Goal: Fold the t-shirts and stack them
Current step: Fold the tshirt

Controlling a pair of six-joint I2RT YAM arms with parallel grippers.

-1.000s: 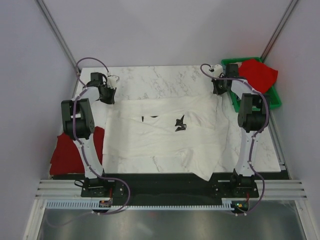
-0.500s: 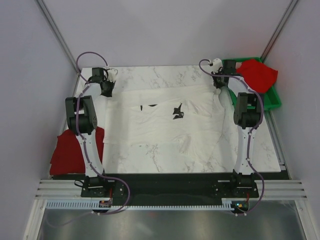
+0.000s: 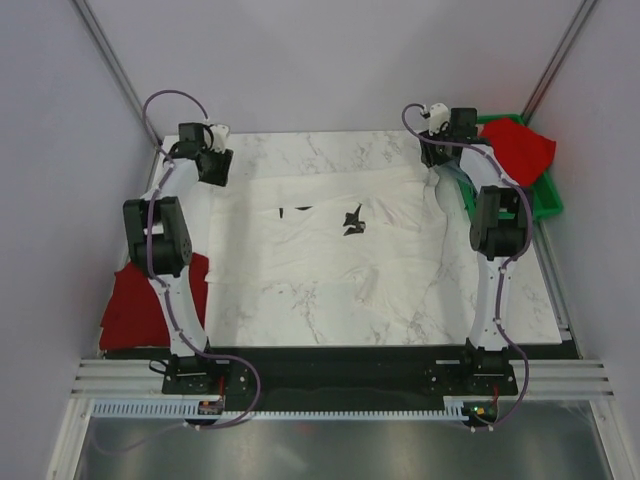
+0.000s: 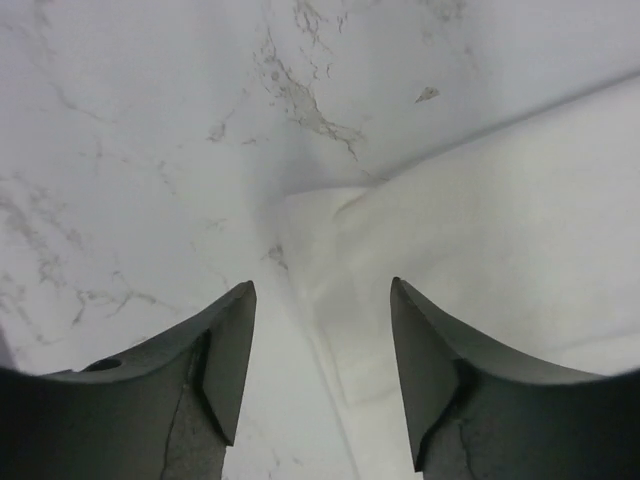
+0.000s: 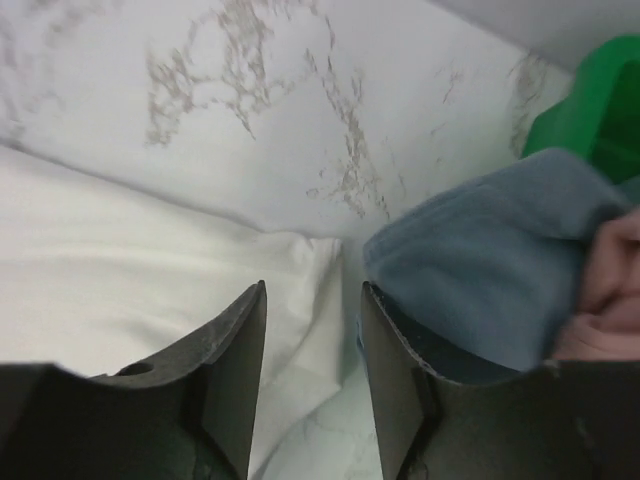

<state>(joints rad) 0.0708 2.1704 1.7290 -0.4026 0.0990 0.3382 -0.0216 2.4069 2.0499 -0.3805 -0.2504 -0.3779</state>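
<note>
A large white t-shirt [image 3: 320, 250] lies spread flat on the marble table, with a small dark label [image 3: 352, 222] near its middle. My left gripper [image 3: 213, 168] hovers open over the shirt's far left corner [image 4: 450, 230]; the gap in the left gripper [image 4: 322, 290] holds nothing. My right gripper [image 3: 437, 157] is open above the far right corner [image 5: 150, 270], and the right gripper [image 5: 312, 290] is empty too. A grey-blue t-shirt [image 5: 490, 260] lies just right of it. One red t-shirt [image 3: 150, 300] hangs off the table's left edge, another [image 3: 515, 148] drapes over the bin.
A green plastic bin [image 3: 545, 198] stands at the far right corner of the table [image 3: 300, 150], and its green wall [image 5: 590, 110] shows in the right wrist view. Grey walls close in on the left, the back and the right.
Both grippers have gone from shut to open and let go of the white shirt's far corners. The shirt was drawn toward the far edge and now lies flatter.
</note>
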